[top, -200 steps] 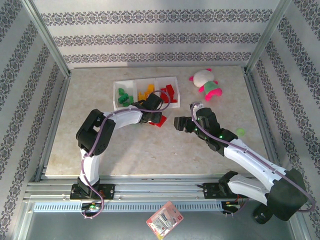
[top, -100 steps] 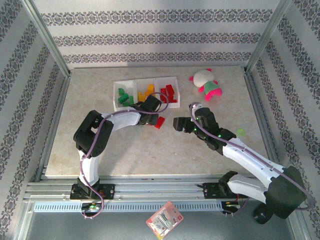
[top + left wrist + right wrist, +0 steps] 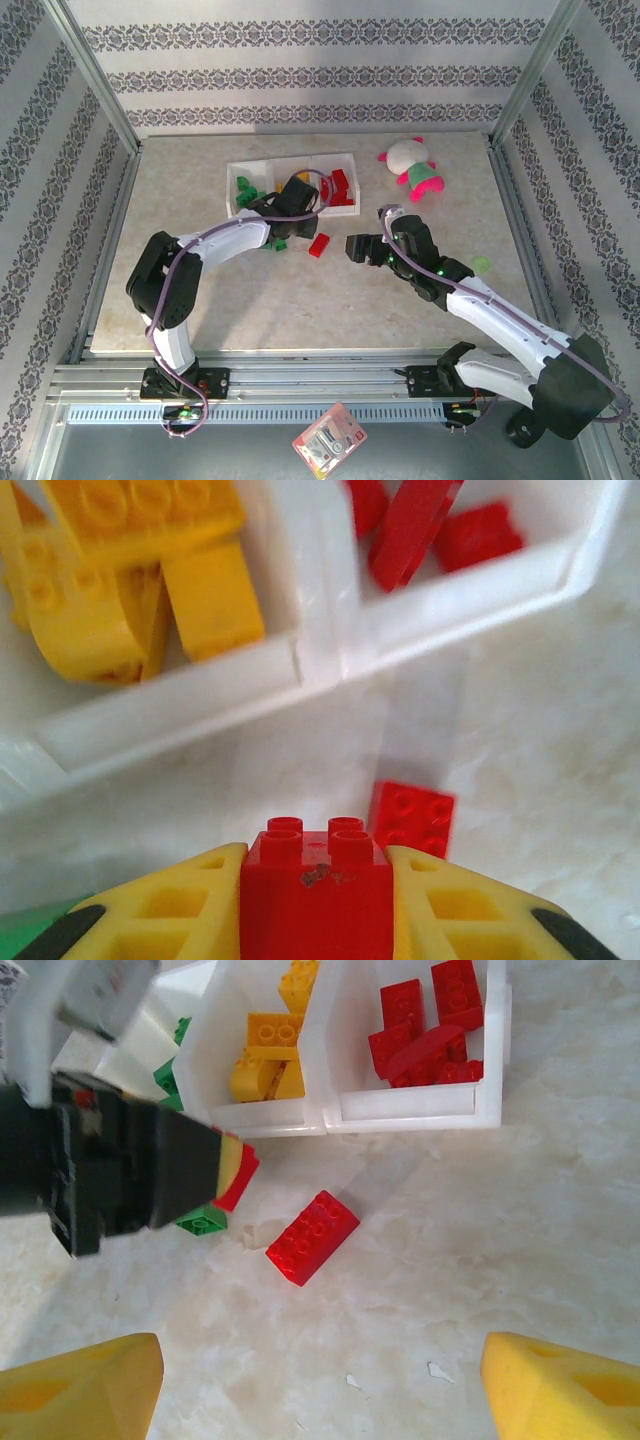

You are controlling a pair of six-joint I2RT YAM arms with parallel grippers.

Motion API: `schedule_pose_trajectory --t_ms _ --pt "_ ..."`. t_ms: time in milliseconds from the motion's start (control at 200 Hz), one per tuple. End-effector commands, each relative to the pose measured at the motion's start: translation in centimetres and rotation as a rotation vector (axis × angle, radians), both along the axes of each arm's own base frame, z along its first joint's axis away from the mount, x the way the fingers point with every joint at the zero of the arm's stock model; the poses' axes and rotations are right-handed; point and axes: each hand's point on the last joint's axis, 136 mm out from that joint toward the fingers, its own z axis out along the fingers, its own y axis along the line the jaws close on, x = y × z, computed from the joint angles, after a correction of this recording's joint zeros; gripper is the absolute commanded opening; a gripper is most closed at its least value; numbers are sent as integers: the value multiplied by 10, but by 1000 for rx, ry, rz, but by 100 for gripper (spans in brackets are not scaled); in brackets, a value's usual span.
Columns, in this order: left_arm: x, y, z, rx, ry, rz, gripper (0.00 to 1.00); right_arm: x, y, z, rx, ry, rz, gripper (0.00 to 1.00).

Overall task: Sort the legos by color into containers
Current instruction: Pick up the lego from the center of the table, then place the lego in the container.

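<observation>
In left hand (image 3: 313, 865), chunky red four-stud brick (image 3: 315, 905)

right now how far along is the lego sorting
Mostly done: the tray already holds green bricks, yellow bricks and red bricks, each colour in its own compartment. In hand: the left gripper is shut on a red brick just in front of the tray. Left: a long red brick and two green bricks lie loose on the table. The right gripper hovers open.
</observation>
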Motion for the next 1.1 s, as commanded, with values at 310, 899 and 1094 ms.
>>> schedule_pose_trajectory --t_ms 310,899,1094 --pt "97 -30 43 -3 -141 -19 32 -1 -4 11 23 -40 -3 83" --pt "127 -53 70 -67 -210 -71 76 5 2 2 4 -5 6 84" --pt "92 -23 113 -66 -307 -50 94 10 13 -18 -75 62 -22 83"
